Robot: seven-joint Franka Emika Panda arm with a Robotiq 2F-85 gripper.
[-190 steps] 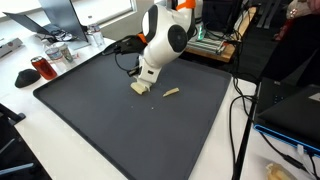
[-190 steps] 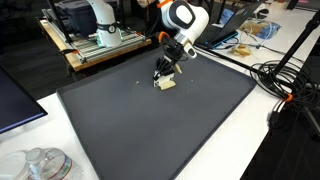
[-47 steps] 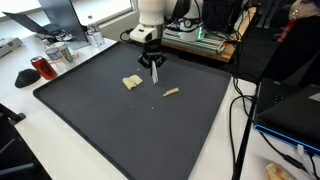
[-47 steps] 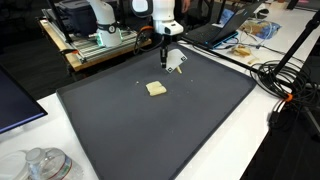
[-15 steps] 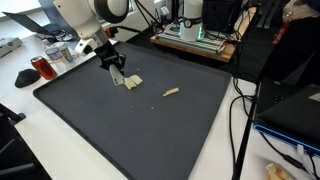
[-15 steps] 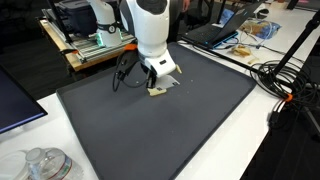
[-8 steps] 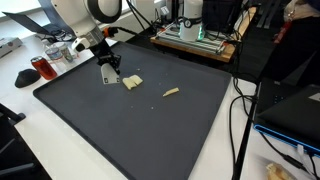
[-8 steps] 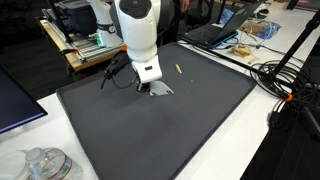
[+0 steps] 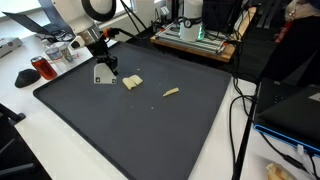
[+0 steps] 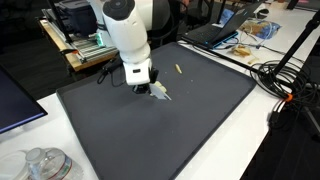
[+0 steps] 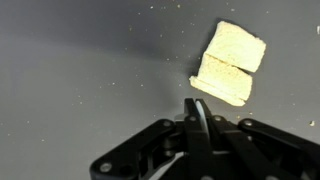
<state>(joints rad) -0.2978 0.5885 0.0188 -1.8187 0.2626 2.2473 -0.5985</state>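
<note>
In an exterior view: gripper (image 9: 104,75) low over the black mat (image 9: 150,130), left of centre; bread piece (image 9: 132,82) lies flat just to its right, loose.
In an exterior view: arm mostly hides the piece.
Wrist view: fingers (image 11: 197,115) pressed together on a thin pale blade; piece at upper right, apart.

Blk mat (image 9: 130,130), tan strip (image 9: 171,92), red can (image 9: 43,68), cables (image 10: 280,75), clear glassware (image 10: 40,163)

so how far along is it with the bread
Done: the bread has cuts through it and a strip is cut off; the bread lies flat on the mat. In hand: the gripper is shut on a thin pale blade, its tips right by the bread's edge in the wrist view. Left: any grasp or push; the stick lies apart.
</note>
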